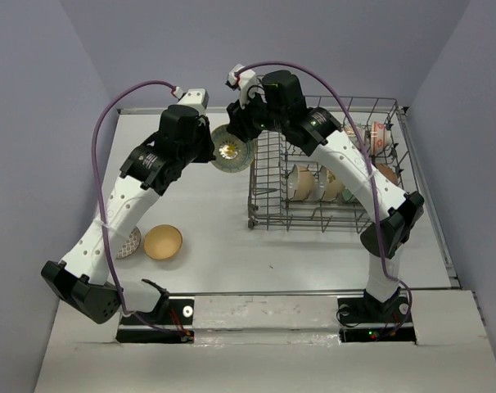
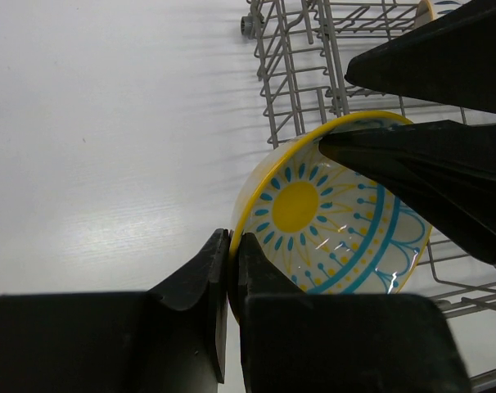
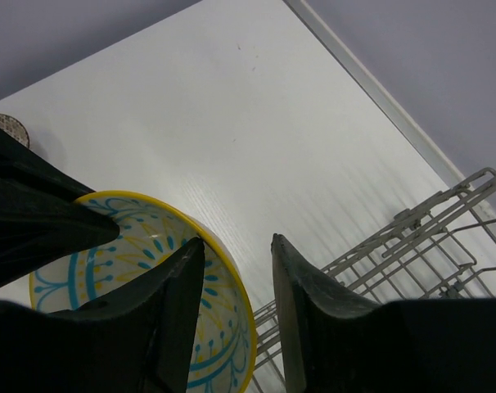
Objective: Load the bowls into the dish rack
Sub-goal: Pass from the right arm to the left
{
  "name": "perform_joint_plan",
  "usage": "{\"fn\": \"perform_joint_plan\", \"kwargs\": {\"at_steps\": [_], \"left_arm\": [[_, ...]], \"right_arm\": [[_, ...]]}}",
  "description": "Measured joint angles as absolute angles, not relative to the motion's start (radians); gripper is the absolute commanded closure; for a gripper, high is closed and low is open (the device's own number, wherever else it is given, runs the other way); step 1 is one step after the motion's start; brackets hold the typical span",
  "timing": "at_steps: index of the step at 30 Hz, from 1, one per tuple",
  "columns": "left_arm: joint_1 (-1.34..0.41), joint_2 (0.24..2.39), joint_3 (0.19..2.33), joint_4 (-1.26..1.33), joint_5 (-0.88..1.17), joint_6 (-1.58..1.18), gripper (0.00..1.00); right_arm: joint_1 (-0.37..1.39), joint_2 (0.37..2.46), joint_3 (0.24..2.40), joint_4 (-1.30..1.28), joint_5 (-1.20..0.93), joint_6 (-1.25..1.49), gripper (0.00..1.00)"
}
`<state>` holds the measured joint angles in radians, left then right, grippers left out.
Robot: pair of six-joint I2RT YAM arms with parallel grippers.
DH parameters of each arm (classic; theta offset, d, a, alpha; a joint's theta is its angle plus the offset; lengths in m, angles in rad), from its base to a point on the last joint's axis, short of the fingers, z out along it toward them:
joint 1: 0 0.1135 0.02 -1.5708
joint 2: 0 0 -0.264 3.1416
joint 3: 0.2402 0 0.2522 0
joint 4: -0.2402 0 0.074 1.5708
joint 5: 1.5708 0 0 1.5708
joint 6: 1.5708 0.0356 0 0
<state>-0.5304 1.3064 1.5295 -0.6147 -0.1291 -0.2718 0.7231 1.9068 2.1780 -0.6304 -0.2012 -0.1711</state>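
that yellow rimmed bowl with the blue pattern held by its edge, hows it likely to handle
Probably stiff and breakable: the yellow-rimmed glazed bowl looks ceramic. Its gloss shows glare, so it may slip in the left fingers pinching only its rim. Gripped off-centre, it may swing.

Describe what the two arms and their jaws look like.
The left arm and the right arm have white links between bulky black joint housings. On each, a purple cable loops from base to wrist, ending in a white connector. The bases are black blocks with small lights. The jaws are matte black tapering wedges, with no markings visible.
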Motion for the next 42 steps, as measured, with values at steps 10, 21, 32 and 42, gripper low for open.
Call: {"fn": "perform_joint_plan", "kwargs": {"at_steps": [10, 21, 32, 42], "left_arm": [[-0.529, 1.304, 1.515, -0.610, -0.132, -0.279, 1.00], [-0.530, 1.304, 1.514, -0.569, -0.108, -0.289, 1.00], [-0.531, 1.311, 1.514, -0.597, -0.090, -0.289, 1.00], [-0.531, 1.389, 1.555, -0.629, -0.080, -0.289, 1.00]], "right_arm": [[0.738, 1.875, 2.101, -0.564, -0.076, -0.197, 0.45], [0.742, 1.805, 2.011, -0.482, 0.036, -0.231, 0.33], [0.733, 1.667, 1.929, -0.426, 0.085, -0.269, 0.34], [0.750, 1.436, 1.769, -0.448, -0.093, -0.309, 0.35]]}}
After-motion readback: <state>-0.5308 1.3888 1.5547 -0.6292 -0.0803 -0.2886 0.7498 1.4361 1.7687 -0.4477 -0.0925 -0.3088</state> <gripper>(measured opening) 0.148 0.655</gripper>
